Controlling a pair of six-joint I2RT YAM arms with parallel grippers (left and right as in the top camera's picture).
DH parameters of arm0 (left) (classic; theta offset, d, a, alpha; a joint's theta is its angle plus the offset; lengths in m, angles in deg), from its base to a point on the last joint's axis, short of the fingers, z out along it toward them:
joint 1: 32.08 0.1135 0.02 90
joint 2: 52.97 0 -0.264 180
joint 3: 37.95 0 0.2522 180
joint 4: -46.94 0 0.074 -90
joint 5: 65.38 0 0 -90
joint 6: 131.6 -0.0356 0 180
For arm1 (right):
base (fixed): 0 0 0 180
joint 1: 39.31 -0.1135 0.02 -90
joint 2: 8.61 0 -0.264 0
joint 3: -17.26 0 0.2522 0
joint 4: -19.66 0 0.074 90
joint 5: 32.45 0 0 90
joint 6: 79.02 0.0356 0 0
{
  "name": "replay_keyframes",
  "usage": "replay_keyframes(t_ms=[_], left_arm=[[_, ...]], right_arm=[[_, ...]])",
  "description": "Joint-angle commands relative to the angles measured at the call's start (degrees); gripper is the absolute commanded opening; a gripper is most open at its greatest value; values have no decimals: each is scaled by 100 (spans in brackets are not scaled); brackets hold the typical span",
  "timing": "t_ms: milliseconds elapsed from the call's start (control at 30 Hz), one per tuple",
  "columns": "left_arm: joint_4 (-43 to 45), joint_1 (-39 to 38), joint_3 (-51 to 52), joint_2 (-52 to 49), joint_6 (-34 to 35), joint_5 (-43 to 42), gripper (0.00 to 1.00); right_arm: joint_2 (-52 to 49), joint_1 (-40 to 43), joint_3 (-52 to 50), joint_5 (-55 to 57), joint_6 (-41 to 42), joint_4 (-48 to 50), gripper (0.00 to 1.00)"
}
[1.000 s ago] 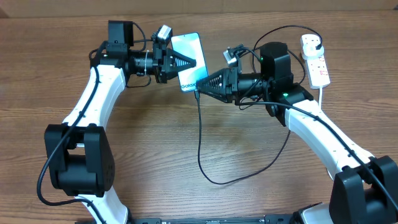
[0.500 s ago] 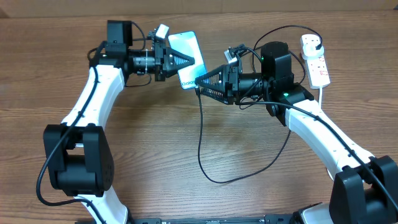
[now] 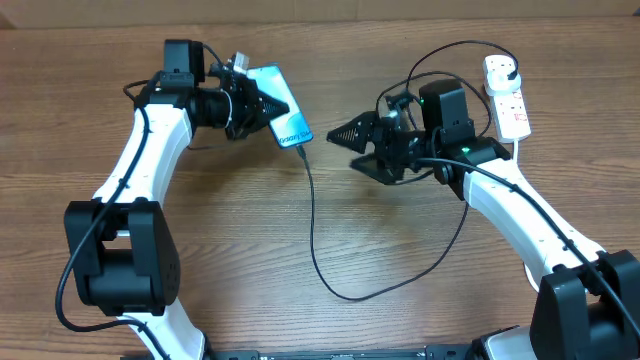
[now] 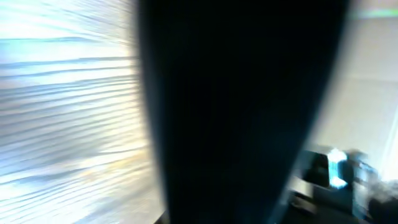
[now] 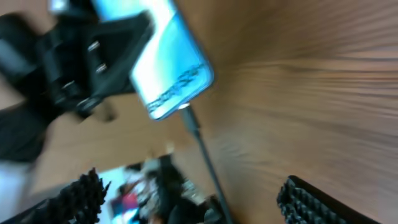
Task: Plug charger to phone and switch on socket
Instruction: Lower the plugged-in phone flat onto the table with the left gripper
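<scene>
My left gripper (image 3: pixel 262 106) is shut on the phone (image 3: pixel 281 118), whose blue-teal screen faces up and is tilted. The charger cable (image 3: pixel 312 230) runs from the phone's lower end down the table, loops and climbs to its black plug (image 3: pixel 503 68) in the white socket (image 3: pixel 510 105). In the right wrist view the connector (image 5: pixel 185 111) sits in the end of the phone (image 5: pixel 168 65). My right gripper (image 3: pixel 353 148) stands open to the right of the phone, holding nothing, its fingers (image 5: pixel 317 199) wide apart. The left wrist view is blurred, with a dark shape across its middle.
The thick white cord (image 3: pixel 518 150) drops from the socket along my right arm. The black charger cable arcs above the right wrist (image 3: pixel 440 55). The wooden table (image 3: pixel 240 250) carries only the cable loop in the middle.
The right gripper has opened, let go of the connector and drawn back to the right. The left arm has carried the phone to the left, and the cable follows it.
</scene>
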Motion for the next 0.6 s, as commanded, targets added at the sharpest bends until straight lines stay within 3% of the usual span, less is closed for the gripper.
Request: replay_keyframes(t_ms=[0,367,567], left_arm=[[-205,-258,-52,50,-282,1644,4],[-260,-1158,-52,50,-11,3724,4],[-175,-1443,-52,33,358,4188,4]], right_arm=[[-37,24,81,1102,-343,-295,94],[-37,24,81,1775,-457,-879,96],[-37,24,81,1794,-459,-940,97]])
